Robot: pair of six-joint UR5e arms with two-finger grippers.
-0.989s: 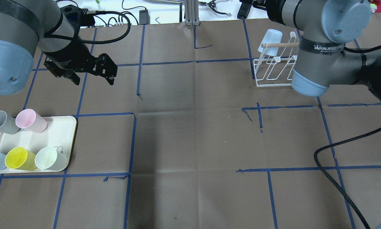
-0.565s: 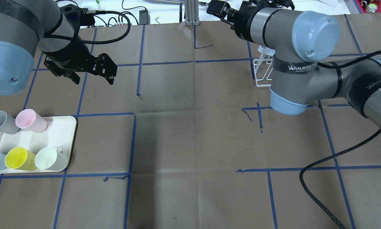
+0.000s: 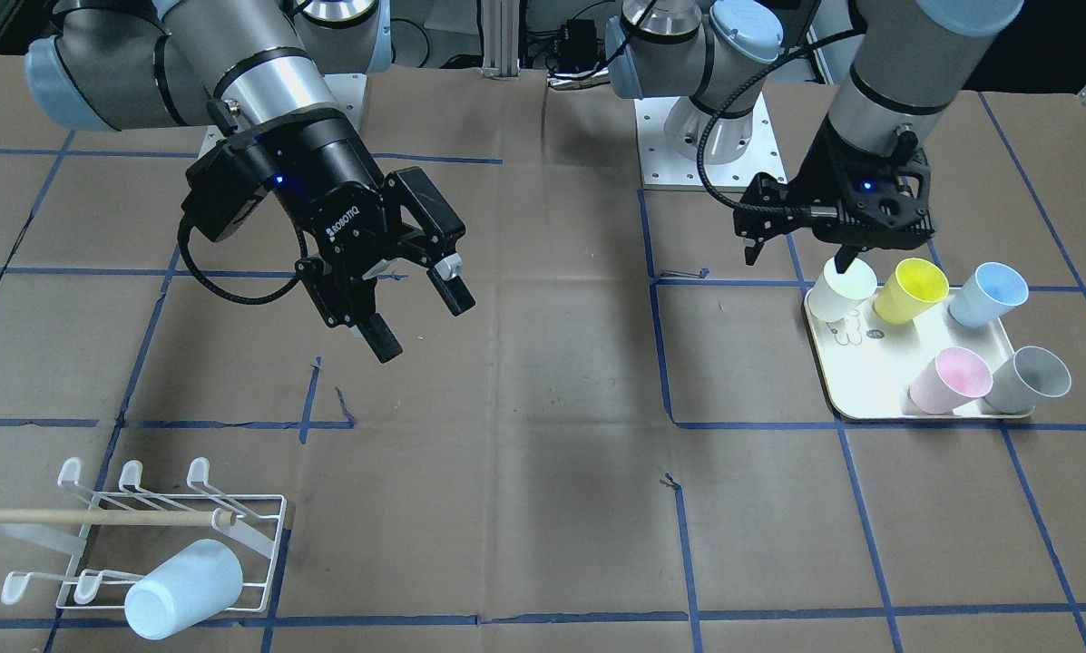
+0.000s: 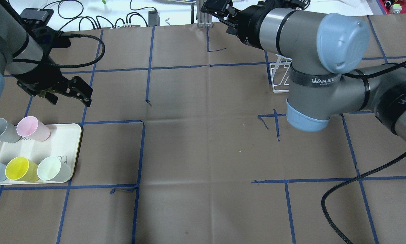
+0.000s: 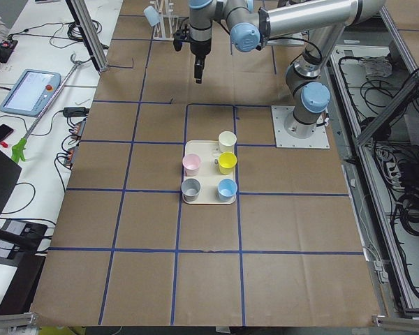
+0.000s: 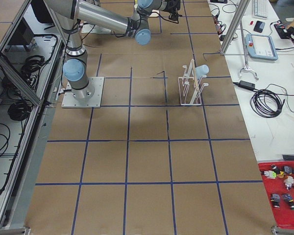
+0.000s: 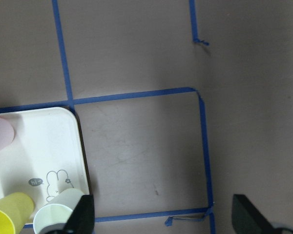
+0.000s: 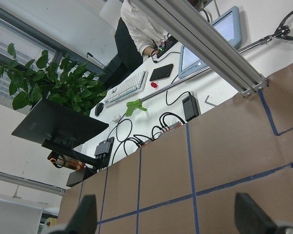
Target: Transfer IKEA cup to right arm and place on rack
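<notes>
Fingers of left gripper: wide apart, empty | has moved toward tray, cups at 7 o'clock (next pickup likely) | right gripper: spread, empty, swung clear of rack.

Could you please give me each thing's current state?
Left hand: open, empty.
Right hand: open, empty.
Rack: upright.
Racked blue cup: hung on a prong, tilted.
Tray: flat, holding five cups.
Pale cup: upright.
Yellow cup: upright.
Tray's blue cup: upright.
Pink cup: upright.
Grey cup: upright.
</notes>
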